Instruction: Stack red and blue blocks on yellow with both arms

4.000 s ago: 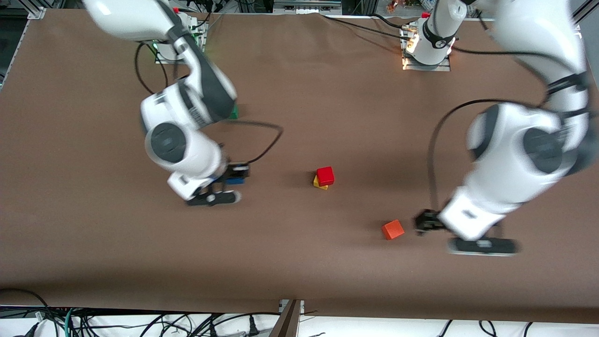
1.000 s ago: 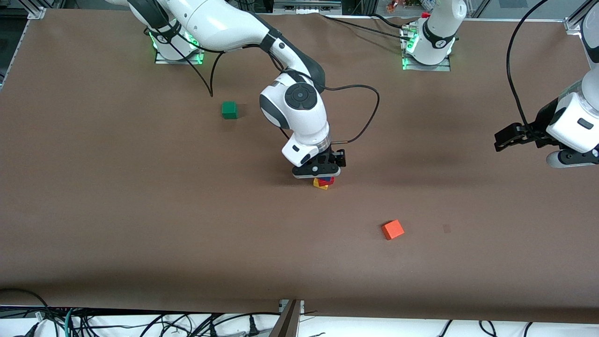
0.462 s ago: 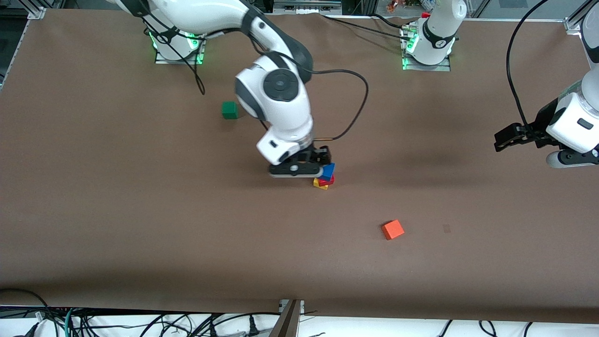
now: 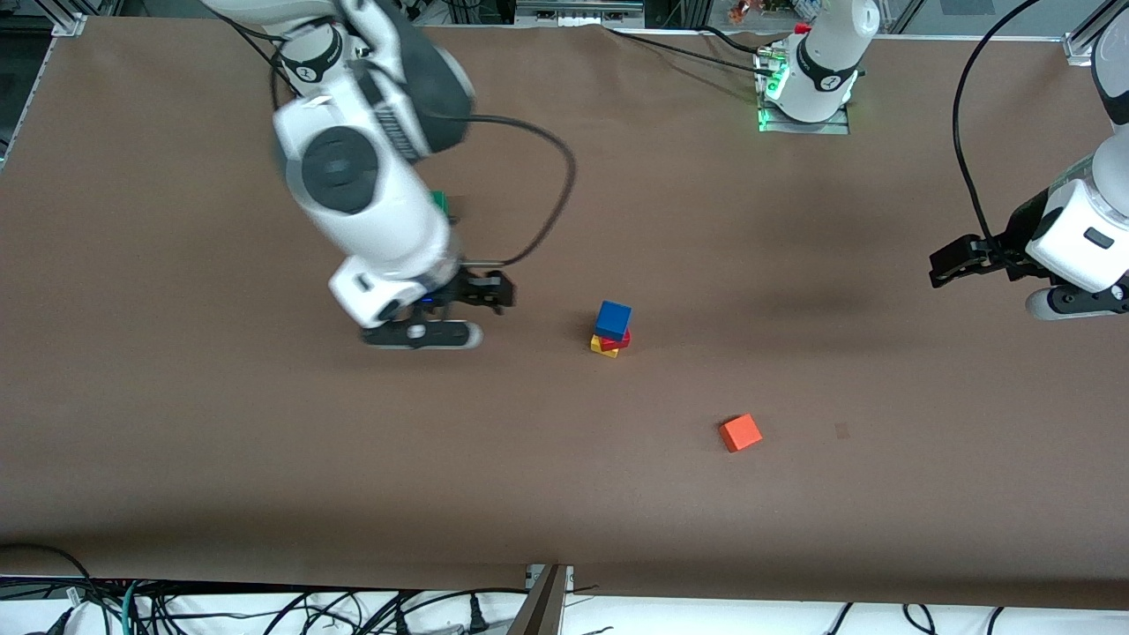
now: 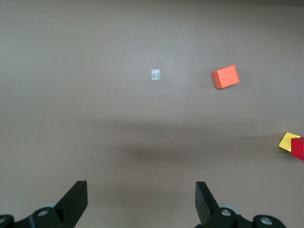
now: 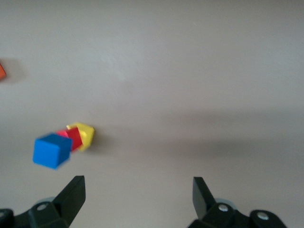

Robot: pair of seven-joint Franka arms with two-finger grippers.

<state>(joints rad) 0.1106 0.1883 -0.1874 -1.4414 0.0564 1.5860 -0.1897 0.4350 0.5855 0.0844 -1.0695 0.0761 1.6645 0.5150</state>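
The blue cube (image 4: 613,317) sits on the red cube (image 4: 622,339), which sits on the yellow cube (image 4: 603,349), a three-high stack at mid table. My right gripper (image 4: 422,335) is open and empty over bare table, beside the stack toward the right arm's end. Its wrist view shows the blue cube (image 6: 51,150), red cube (image 6: 72,137) and yellow cube (image 6: 84,135) off to one side of the open gripper (image 6: 137,194). My left gripper (image 4: 1074,303) is open and empty (image 5: 141,199) and waits over the left arm's end of the table. The yellow cube (image 5: 288,141) and red cube (image 5: 299,148) show at its view's edge.
An orange-red cube (image 4: 740,432) lies nearer to the front camera than the stack, toward the left arm's end; it also shows in the left wrist view (image 5: 225,76). A green cube (image 4: 443,205) is mostly hidden by the right arm. A small pale mark (image 5: 155,74) is on the brown table.
My right gripper has let go of the blue cube on top of the red one and has swung away toward the right arm's end. The left arm has risen and drawn back.
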